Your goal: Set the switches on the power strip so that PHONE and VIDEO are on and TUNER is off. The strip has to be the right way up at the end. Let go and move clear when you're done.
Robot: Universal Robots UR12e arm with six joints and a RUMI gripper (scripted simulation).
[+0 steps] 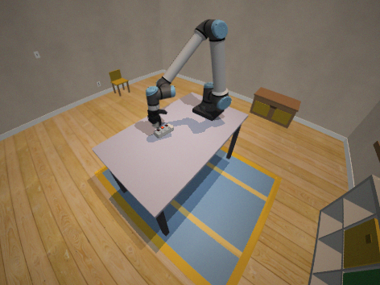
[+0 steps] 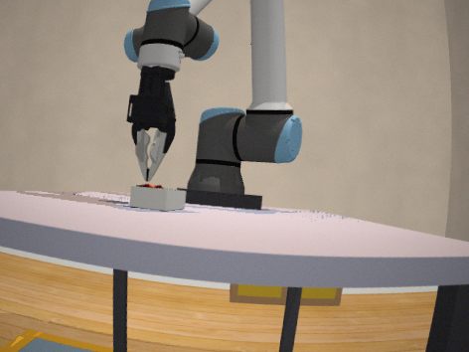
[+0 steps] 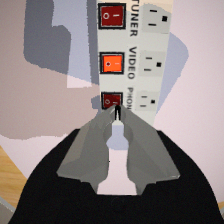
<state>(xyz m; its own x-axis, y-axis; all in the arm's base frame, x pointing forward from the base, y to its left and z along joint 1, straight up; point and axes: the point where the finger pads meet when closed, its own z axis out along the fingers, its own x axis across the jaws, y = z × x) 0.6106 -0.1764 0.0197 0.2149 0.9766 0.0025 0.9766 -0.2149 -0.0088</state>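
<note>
The arm (image 1: 183, 57) rises from its base (image 1: 199, 112) at the far desk edge: one link stands upright to a high elbow (image 1: 212, 30), and the next slopes down and forward to the wrist (image 2: 171, 31). The wrist points the gripper (image 2: 147, 177) straight down. The jaws are pressed together with nothing between them, tapering to a single narrow point. In the wrist view the two grey fingers meet at their tips, and the gripper (image 3: 117, 112) point sits over the nearest switch, touching or just above it.
</note>
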